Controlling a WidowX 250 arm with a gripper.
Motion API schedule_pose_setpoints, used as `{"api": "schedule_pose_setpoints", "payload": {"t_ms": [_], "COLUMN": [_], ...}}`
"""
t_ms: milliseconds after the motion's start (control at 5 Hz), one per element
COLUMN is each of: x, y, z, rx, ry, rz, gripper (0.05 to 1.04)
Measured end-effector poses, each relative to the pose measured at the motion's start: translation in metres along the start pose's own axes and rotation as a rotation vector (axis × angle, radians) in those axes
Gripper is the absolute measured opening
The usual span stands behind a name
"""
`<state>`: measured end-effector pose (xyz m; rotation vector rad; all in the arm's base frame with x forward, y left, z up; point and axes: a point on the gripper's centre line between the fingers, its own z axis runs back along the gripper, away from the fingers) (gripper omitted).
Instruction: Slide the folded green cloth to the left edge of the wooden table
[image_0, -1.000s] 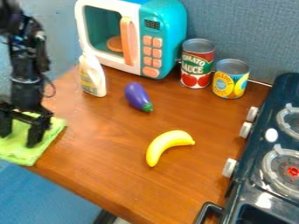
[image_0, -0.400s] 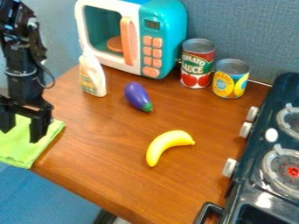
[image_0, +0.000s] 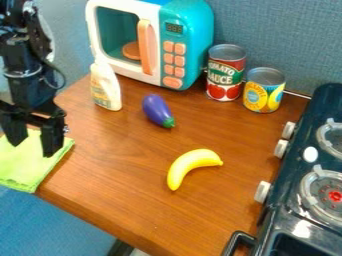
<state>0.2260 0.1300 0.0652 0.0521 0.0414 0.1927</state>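
The black gripper (image_0: 32, 145) hangs at the left edge of the counter, its two fingers apart with nothing between them. Just below and behind it lies a light green cloth (image_0: 30, 162), spread over the counter's left corner. A white bottle (image_0: 105, 86) stands to the gripper's upper right. The purple eggplant (image_0: 157, 110) rests near the middle, and a yellow banana (image_0: 191, 166) lies lower, toward the right.
A toy microwave (image_0: 189, 45) in white and teal stands at the back. Two cans, a red one (image_0: 225, 73) and a yellow one (image_0: 263, 90), stand beside it. The dark stove (image_0: 314, 130) with its knobs borders the counter (image_0: 133, 170) on the right.
The gripper has risen from the cloth and then shifted slightly right. The cloth lies about where it did before.
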Motion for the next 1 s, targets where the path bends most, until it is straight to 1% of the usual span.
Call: {"api": "schedule_pose_setpoints", "payload": {"t_ms": [200, 400, 1000], "x": [0.011, 0.014, 0.013], "y": [-0.037, -0.050, -0.051], "z": [0.008, 0.009, 0.008], "rx": [-0.030, -0.029, -0.030], "ry": [-0.007, -0.010, -0.006], "rz": [-0.082, -0.117, -0.120], "gripper": [1.001, 1.001, 1.001]}}
